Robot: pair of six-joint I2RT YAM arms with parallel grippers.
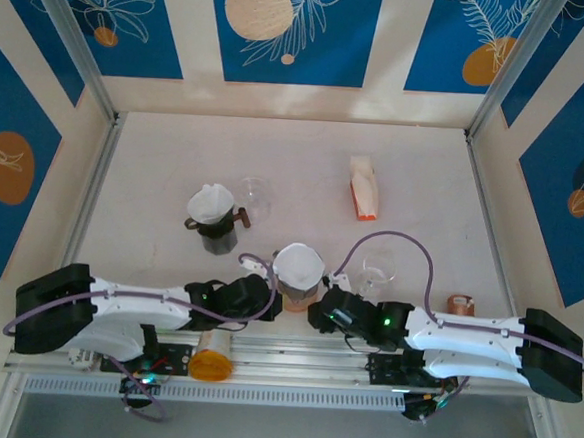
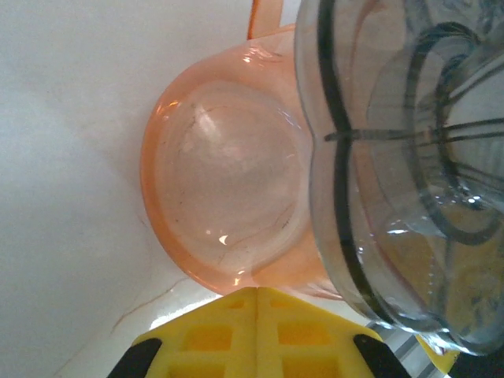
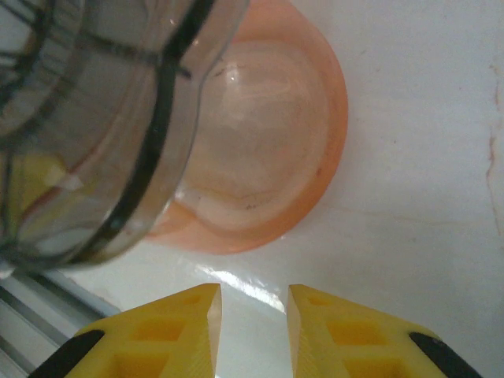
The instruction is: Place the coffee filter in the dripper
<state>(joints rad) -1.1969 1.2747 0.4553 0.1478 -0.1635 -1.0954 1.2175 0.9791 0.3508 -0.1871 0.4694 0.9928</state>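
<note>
A white paper coffee filter [image 1: 299, 263] sits open in a clear ribbed dripper [image 2: 409, 157] [image 3: 87, 118]. The dripper rests on an orange translucent base [image 1: 295, 300] [image 2: 224, 169] [image 3: 268, 134] near the table's front edge. My left gripper [image 1: 265, 289] [image 2: 257, 293] is just left of the base. Its yellow fingertips are pressed together with nothing between them, close to the orange rim. My right gripper [image 1: 318, 303] [image 3: 253, 303] is just right of the base, slightly open over bare table, a little short of the rim.
A second dripper holding a filter stands on a dark carafe [image 1: 213, 219], with a clear glass dripper [image 1: 256, 192] behind it. A clear glass [image 1: 378, 272] stands right of centre. A filter pack [image 1: 364, 188] lies at the back, and an orange cup [image 1: 211, 360] is on the front rail.
</note>
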